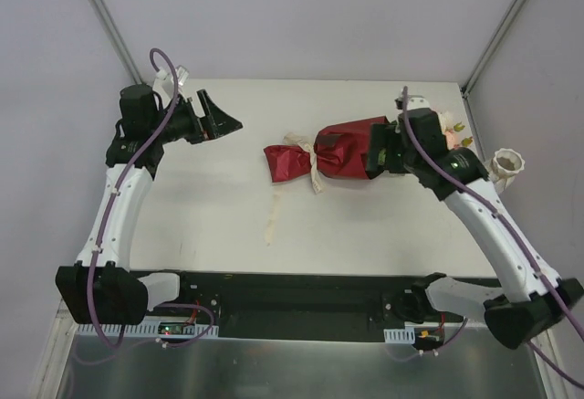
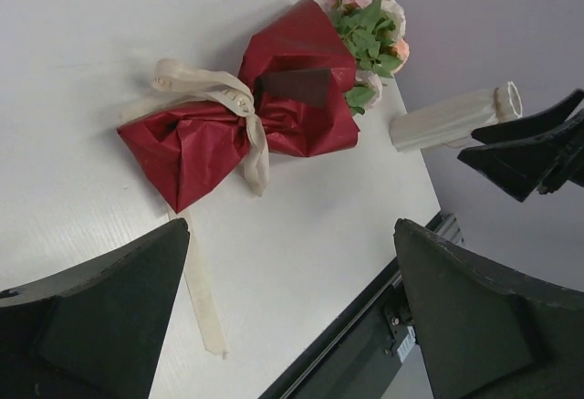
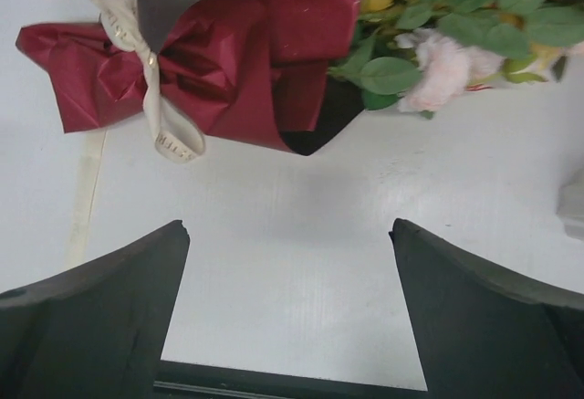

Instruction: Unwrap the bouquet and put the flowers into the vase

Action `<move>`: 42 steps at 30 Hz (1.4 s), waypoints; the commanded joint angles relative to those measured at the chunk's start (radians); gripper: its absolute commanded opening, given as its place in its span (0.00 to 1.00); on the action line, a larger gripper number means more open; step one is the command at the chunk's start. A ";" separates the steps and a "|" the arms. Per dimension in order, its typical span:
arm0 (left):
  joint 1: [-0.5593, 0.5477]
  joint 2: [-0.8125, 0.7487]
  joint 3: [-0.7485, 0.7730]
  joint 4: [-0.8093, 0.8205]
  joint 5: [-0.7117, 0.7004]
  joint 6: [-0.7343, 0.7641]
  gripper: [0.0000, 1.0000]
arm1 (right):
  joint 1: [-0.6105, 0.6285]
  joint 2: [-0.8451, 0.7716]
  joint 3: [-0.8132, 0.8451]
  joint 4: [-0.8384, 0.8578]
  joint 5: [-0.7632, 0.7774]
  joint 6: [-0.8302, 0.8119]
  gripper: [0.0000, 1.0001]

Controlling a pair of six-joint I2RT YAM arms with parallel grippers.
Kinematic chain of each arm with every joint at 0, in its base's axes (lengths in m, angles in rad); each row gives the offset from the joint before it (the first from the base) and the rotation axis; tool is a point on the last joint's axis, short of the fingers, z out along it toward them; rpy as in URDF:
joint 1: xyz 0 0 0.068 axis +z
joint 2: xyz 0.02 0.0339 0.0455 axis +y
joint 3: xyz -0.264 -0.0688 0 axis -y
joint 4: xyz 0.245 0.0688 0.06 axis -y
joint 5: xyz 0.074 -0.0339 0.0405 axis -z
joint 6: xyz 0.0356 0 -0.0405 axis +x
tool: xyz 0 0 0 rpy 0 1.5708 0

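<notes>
Closest to us, our right gripper point(image 3: 287, 235) fills the bottom of its wrist view, its two dark fingers spread wide with only bare table point(image 3: 292, 289) between them. It holds nothing. Just ahead of the fingertips the bouquet point(image 3: 210, 61) lies on its side, untouched, with its wide end nearest this gripper. A cream ribbon point(image 3: 151, 79) pinches the maroon paper ahead and to the left of the gripper. The flowers point(image 3: 456, 43) spill from the open end ahead and to the right, pink and yellow heads among green leaves. One loose ribbon tail point(image 3: 82, 198) runs along the table just beyond the left finger.

Our left gripper point(image 2: 290, 262) stands just as wide open and is also empty. It hangs well apart from the bouquet and points at it, so the tied waist is straight ahead and the flower end lies farther off. Beyond the flowers, far from this gripper, we see the vase point(image 2: 452, 120). It is white and ribbed, near the table's edge, apart from the bouquet. From above, the vase stands on the outer side of our right arm, much nearer the right gripper than the left.
</notes>
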 commanded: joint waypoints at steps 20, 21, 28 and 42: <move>-0.010 0.005 -0.282 0.288 0.053 -0.117 0.88 | 0.210 1.083 0.692 0.319 -0.127 0.309 0.45; -0.007 0.006 -0.285 0.289 0.053 -0.118 0.88 | 0.210 1.108 0.747 0.307 -0.128 0.306 0.46; -0.007 0.068 -0.285 0.300 0.088 -0.124 0.88 | 0.253 1.116 0.656 0.297 -0.179 0.223 0.47; -0.039 0.117 -0.282 0.308 0.145 -0.098 0.82 | 0.400 0.674 -0.025 0.425 -0.244 0.119 0.55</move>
